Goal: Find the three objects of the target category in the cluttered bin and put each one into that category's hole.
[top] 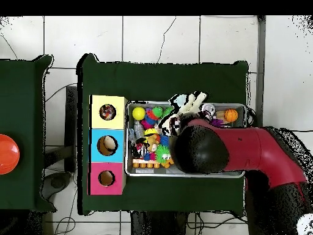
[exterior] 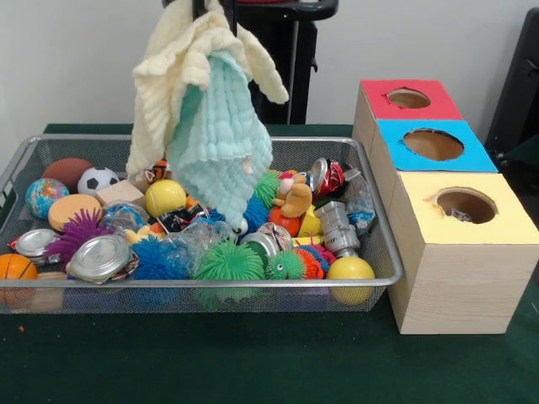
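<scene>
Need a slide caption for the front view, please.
Cream cloth and mint cloth hang lifted above the cluttered wire bin.

The bin point(exterior: 202, 286), a long shallow silver mesh basket, sits on the green table just beside three wood boxes, crammed with balls, cans and toys. The hole point(exterior: 466, 204), round with ragged edges, is cut in the yellow top of the nearest box. No speckled limp piece shows clearly among the clutter.
</scene>
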